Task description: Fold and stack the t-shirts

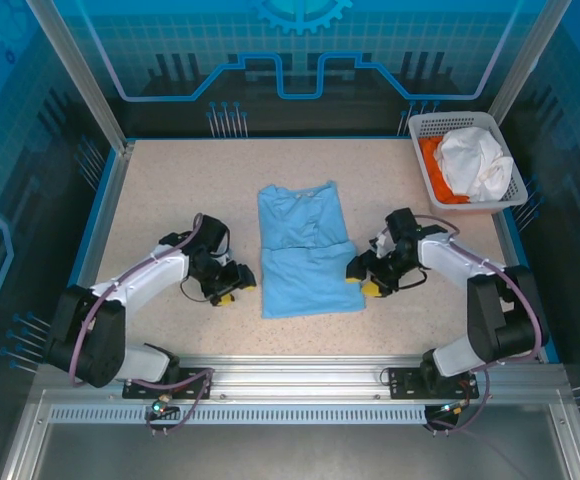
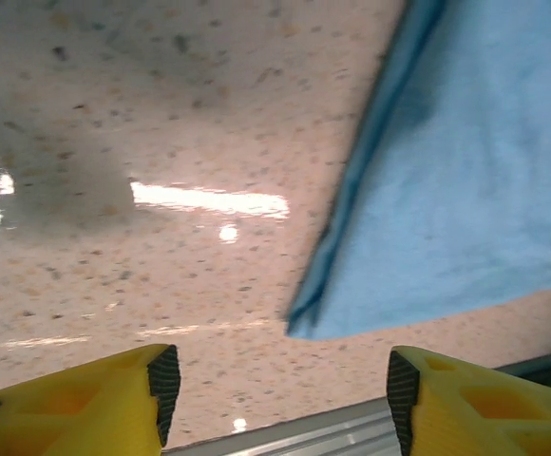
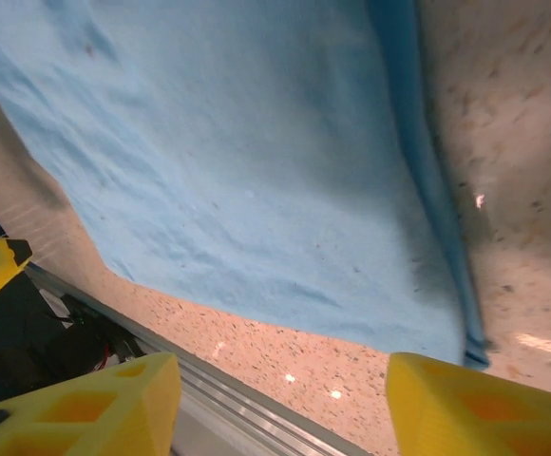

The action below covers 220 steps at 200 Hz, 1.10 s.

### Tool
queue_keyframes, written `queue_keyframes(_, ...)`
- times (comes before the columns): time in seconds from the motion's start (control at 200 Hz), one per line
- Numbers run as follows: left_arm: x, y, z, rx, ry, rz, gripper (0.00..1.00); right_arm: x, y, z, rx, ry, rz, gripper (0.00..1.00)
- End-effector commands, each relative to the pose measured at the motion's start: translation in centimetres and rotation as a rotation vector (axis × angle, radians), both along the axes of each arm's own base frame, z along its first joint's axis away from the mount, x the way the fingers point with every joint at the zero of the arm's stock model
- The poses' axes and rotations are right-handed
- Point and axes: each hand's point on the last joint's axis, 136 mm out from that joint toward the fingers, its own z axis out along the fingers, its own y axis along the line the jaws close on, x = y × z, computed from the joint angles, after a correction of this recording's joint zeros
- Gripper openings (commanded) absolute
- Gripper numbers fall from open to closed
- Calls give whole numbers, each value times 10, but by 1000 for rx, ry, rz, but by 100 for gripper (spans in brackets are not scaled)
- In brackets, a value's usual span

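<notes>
A light blue t-shirt (image 1: 304, 250) lies folded into a long strip at the table's middle, its near half doubled over. My left gripper (image 1: 236, 282) sits low beside the shirt's near left corner (image 2: 304, 323), open and empty, yellow fingers (image 2: 114, 399) wide apart. My right gripper (image 1: 363, 277) is at the shirt's near right edge (image 3: 446, 285), also open with nothing between its fingers (image 3: 475, 404). White (image 1: 475, 165) and orange (image 1: 435, 170) t-shirts are bunched in the basket at the back right.
The white lattice basket (image 1: 450, 122) stands in the far right corner. A metal rail (image 1: 300, 375) runs along the table's near edge, close behind both grippers. Bare speckled tabletop (image 1: 170, 190) stretches left of the shirt.
</notes>
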Motion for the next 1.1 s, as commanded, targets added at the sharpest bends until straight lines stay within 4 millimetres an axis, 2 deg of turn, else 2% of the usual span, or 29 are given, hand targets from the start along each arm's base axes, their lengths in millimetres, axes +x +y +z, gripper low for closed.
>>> queue_keyframes(0.0,-2,-22,15,-156,25,5,63,-4,-19,6,-14,0,-13,63)
queue_keyframes(0.095,-8,-31,8,-242,58,33,63,-11,-28,-6,-16,35,-23,62)
queue_keyframes(0.35,-31,-36,-22,-307,165,90,64,-29,-21,-31,-3,124,17,59)
queue_keyframes(0.525,-30,-43,-29,-350,179,108,65,-39,-13,-40,-16,168,63,59)
queue_keyframes(0.7,-35,-47,-44,-349,226,109,61,-44,-7,-49,-16,190,80,57)
queue_keyframes(0.92,-31,-50,-50,-345,236,111,50,-48,-4,-57,-27,205,93,49)
queue_keyframes(1.096,-28,-55,-50,-340,240,88,46,-42,0,-51,-12,179,90,39)
